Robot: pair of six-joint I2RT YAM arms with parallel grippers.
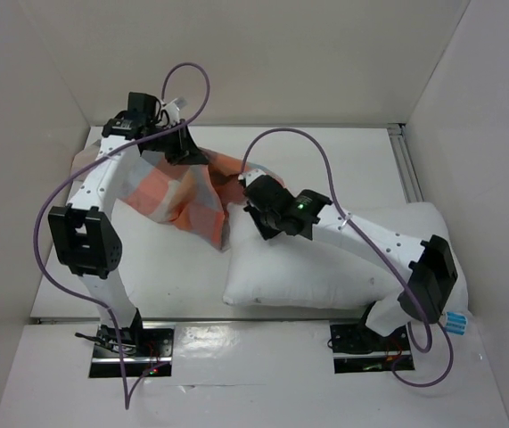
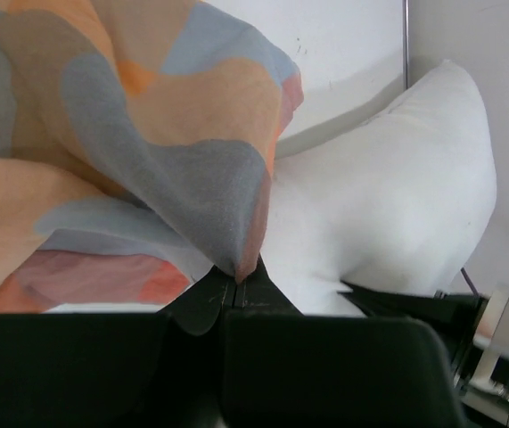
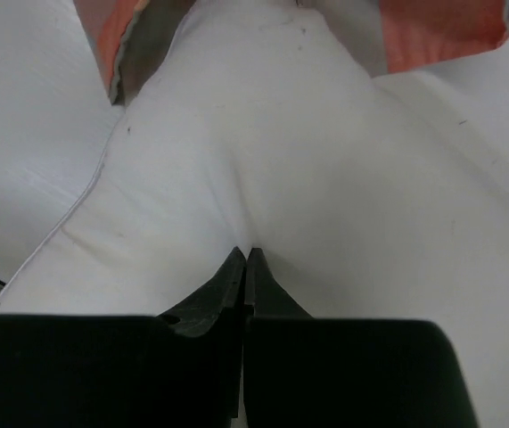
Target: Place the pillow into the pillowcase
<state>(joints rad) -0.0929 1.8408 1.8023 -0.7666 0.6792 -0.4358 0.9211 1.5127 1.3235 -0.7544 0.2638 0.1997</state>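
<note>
The white pillow [image 1: 325,267] lies across the right half of the table, its blue-and-white label [image 1: 455,323] at the near right corner. The checked orange, blue and grey pillowcase [image 1: 183,192] hangs at the back left, draped from my left gripper [image 1: 187,147]. In the left wrist view that gripper [image 2: 238,276] is shut on an edge of the pillowcase [image 2: 147,143], with the pillow [image 2: 388,196] beyond it. My right gripper [image 1: 250,187] sits at the pillow's far left end, by the pillowcase. In the right wrist view it [image 3: 248,254] is shut on a pinched crease of the pillow [image 3: 281,160], with the pillowcase [image 3: 432,36] just ahead.
White walls enclose the table on the left, back and right. A metal rail [image 1: 406,165] runs along the back right edge. Purple cables [image 1: 192,80] loop above both arms. The right arm's wrist [image 2: 495,339] shows at the lower right of the left wrist view.
</note>
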